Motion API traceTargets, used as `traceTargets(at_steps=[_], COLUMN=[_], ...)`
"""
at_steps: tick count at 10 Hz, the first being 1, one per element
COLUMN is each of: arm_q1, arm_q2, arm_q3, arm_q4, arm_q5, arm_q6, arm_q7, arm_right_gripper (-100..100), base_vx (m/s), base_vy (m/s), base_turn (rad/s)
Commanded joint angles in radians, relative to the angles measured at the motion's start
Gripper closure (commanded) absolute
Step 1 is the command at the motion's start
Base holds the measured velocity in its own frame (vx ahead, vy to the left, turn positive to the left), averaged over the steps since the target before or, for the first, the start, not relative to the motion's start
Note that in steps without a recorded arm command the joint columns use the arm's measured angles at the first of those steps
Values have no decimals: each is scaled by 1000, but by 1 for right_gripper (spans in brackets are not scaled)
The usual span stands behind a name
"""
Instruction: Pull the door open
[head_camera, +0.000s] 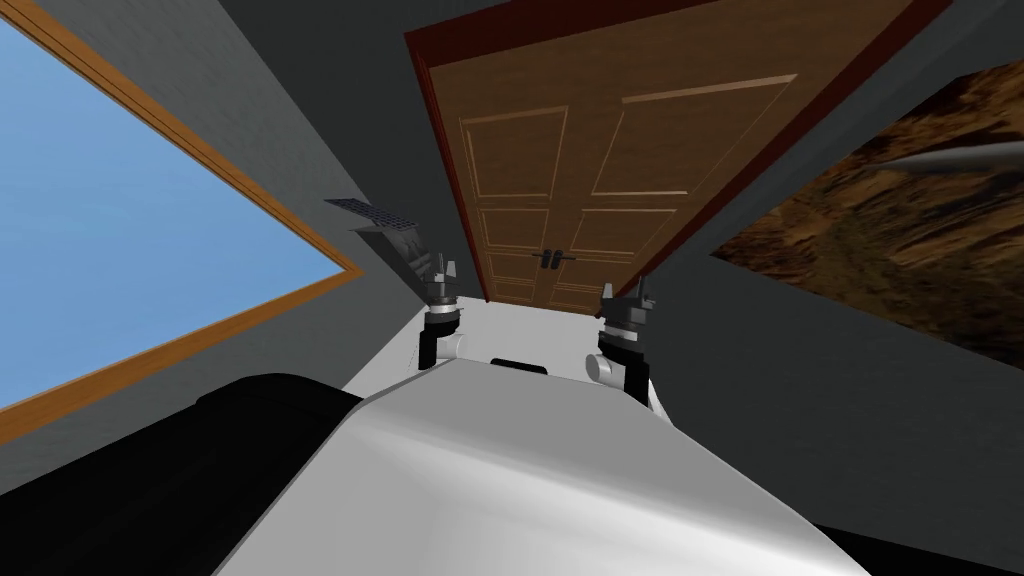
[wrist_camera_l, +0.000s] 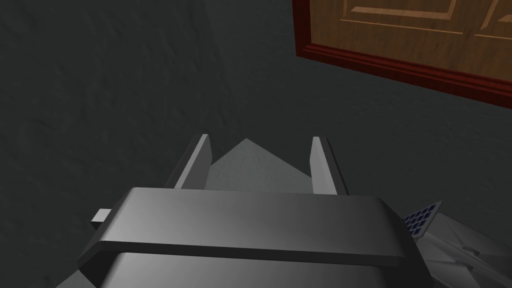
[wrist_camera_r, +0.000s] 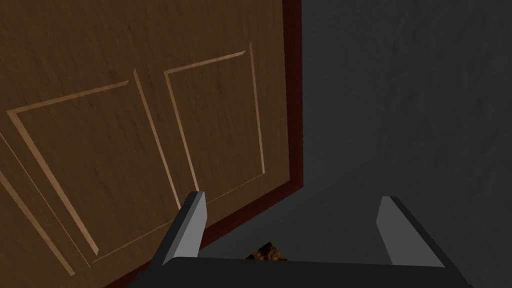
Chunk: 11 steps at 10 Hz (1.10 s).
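Left tool (head_camera: 445, 268) and right tool (head_camera: 628, 292) both stand with fingers apart, holding nothing. Ahead, the door (head_camera: 590, 150) looks shut in its red-brown frame (head_camera: 441, 150), and its dark handle (head_camera: 551, 258) is untouched, apart from both. All of it is left, I judge: reach, grasp, pull.

The left gripper (head_camera: 444, 266) and right gripper (head_camera: 628, 290) — dark boxes with thin grey blade fingers (wrist_camera_l: 200, 160) — point forward, side by side. Both pairs stand spread apart.
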Motion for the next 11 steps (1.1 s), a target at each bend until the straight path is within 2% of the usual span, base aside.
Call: traceTargets(at_steps=[1,2,11], arm_q1=[-13,-29,-109], arm_q2=[-10,-19,-58], arm_q3=[-7,-12,-38], arm_q4=[30,67,258], arm_q5=[-1,-1,-1], arm_q6=[11,17,50], arm_q7=[-1,-1,0], arm_right_gripper=[-100,-100,-100], base_vx=[132,134,102], base_vy=[-5,-8,-19], base_turn=[40,49,34])
